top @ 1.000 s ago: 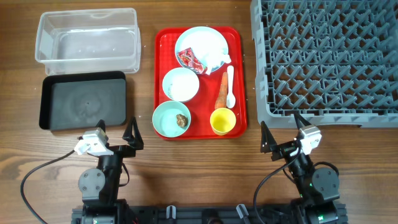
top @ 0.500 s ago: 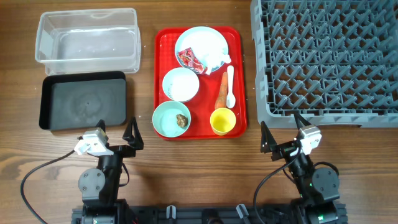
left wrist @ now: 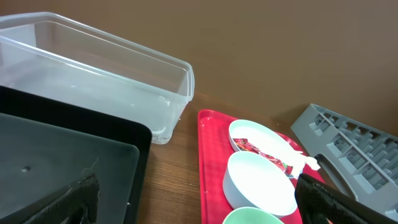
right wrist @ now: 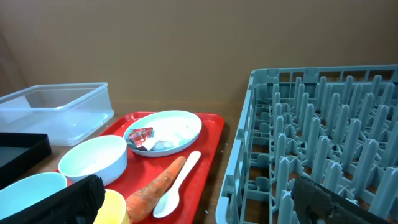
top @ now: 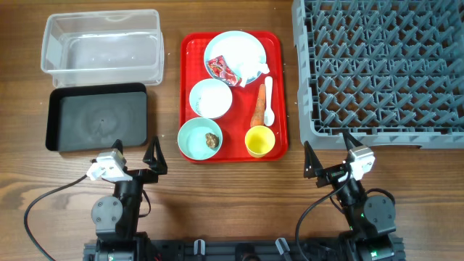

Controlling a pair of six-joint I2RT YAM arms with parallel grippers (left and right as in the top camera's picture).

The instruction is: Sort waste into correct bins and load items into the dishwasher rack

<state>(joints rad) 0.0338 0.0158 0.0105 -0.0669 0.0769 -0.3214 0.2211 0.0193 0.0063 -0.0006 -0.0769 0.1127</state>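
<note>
Since nothing has shifted this past second, I judge sorting unstarted: my left claw (top: pixel 135 154) and right claw (top: pixel 328 154) hang spread and empty (well short of everything), the red wrapper (top: pixel 220 69) lying on the blue plate (top: pixel 235 42) in the red tray (top: pixel 186 87).

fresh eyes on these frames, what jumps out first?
The red tray mid-table, crowded with dishes and scraps: a pale blue plate holding a red wrapper, a carrot piece beside a white spoon. The big grey rack fills the right side, nothing loaded yet; a clear tub and a black tray sit at left.
</note>
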